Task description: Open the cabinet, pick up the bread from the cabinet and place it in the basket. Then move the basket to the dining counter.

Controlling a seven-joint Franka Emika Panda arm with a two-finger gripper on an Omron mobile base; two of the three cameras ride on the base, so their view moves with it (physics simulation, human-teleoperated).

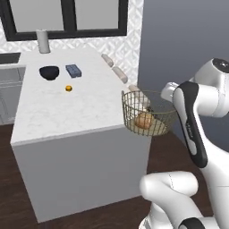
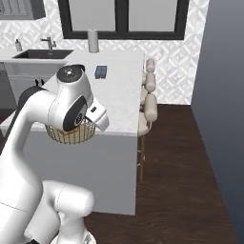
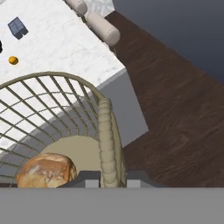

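Note:
My gripper (image 3: 109, 180) is shut on the rim of the round tan wire basket (image 3: 65, 113), with the thick rim standing between the two fingertips. The golden-brown bread (image 3: 46, 170) lies on the basket's solid base. In the left base view the basket (image 1: 147, 112) with the bread (image 1: 144, 120) hangs at the near right corner of the white marble dining counter (image 1: 58, 107). I cannot tell whether it touches the top. My arm hides part of the basket (image 2: 71, 136) in the right base view. A corner of the grey wall cabinet (image 2: 21, 8) shows at the far left.
On the dining counter lie a black bowl (image 1: 49, 72), a blue-grey box (image 1: 74, 70), a tiny orange fruit (image 1: 68, 88) and a white cylinder (image 1: 43, 41). Padded stools (image 2: 150, 107) line its right side. Dark wood floor (image 2: 190, 167) lies open to the right.

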